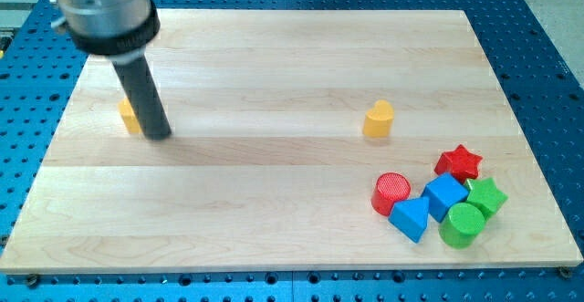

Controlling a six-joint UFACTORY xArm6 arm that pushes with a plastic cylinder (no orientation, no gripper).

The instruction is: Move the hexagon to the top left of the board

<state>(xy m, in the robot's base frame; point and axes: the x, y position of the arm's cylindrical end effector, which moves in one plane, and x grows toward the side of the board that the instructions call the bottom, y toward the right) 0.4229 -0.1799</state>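
A yellow block (129, 115), likely the hexagon, sits near the board's left edge, partly hidden behind my rod. My tip (159, 135) rests on the board just right of and touching or nearly touching this block. A yellow heart-shaped block (378, 119) stands alone right of the middle.
A cluster sits at the view's bottom right: a red cylinder (391, 192), a blue triangle (410, 219), a blue cube (445, 195), a red star (458, 163), a green star (485, 196) and a green cylinder (462, 224). The wooden board (274, 56) lies on a blue perforated table.
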